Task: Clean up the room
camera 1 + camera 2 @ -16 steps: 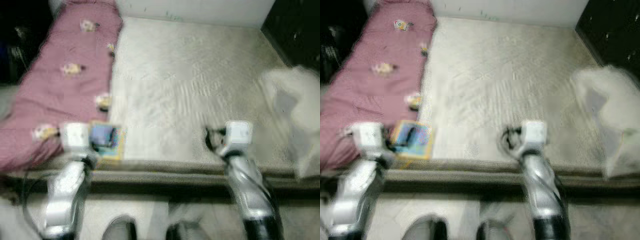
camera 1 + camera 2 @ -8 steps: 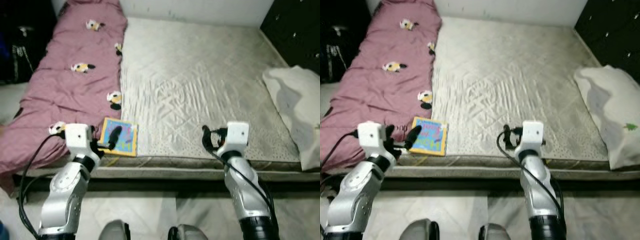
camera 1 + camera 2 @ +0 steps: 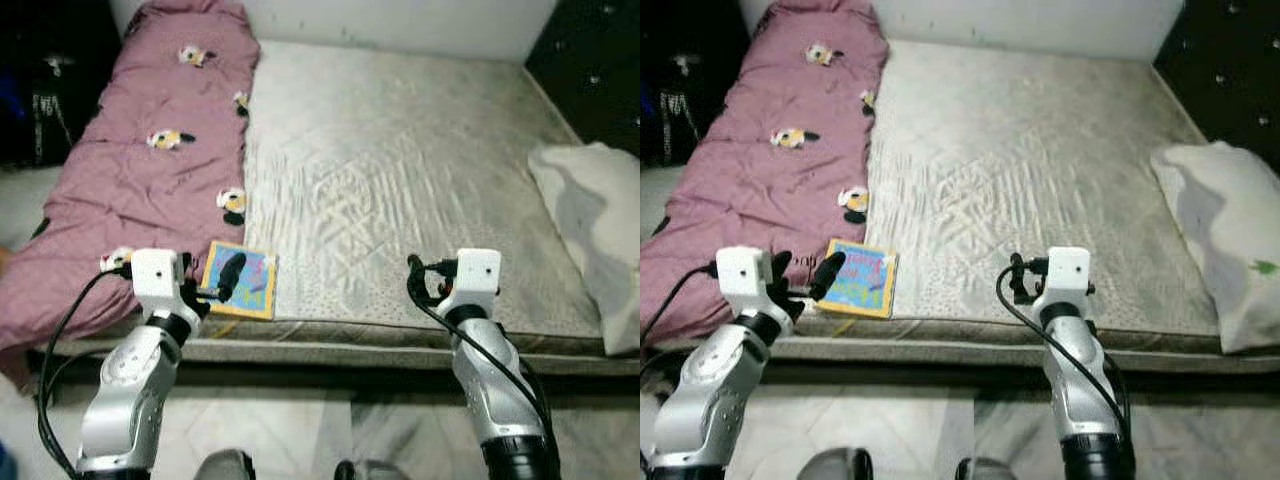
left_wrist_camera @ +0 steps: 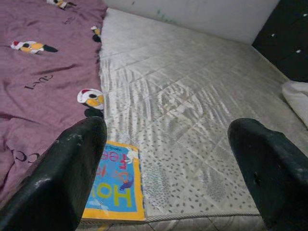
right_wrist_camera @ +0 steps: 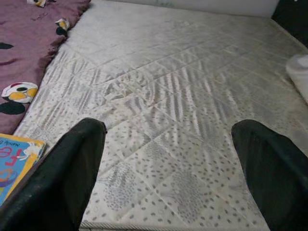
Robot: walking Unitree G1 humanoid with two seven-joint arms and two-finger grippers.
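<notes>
Far left: dark area beside the bed, too dim to make out. Next, long mauve-pink quilted blanket w/ small cartoon prints [image 3: 150,160] lies along the left side of the bed, long axis running from the near edge back toward the white wall [image 3: 400,20], near end drooping over the mattress edge. Left gripper [image 3: 215,285] held low at the near bed edge, silver forearm angled up & inward, white wrist block on top; fingers [image 4: 62,178] apart in the left wrist view, pointing across the bed, one black finger over the book's left part in the head views; can't tell if it touches. Thin square children's book w/ blue cover & yellow border [image 3: 241,283] lies flat on the mattress right at the near edge, just beside the blanket's hem, slightly skewed, its spine side running roughly front-to-back; title letters partly hidden by the finger, not readable. Centre: pale cream quilted mattress w/ dotted diamond pattern [image 3: 400,170], creased in the middle. Right gripper [image 3: 418,285] sits at the near edge well right of the book, forearm rising steeply from below, black cable looped at the wrist; fingers [image 5: 72,178] spread wide in the right wrist view, aimed over bare mattress, book corner just in at that view's edge. Far right: rumpled white pillow [image 3: 590,220] at the mattress's right side, cut off by the frame; dark furniture [image 3: 600,60] behind it, detail unclear. Pale tiled floor [image 3: 300,440] below the bed edge.
</notes>
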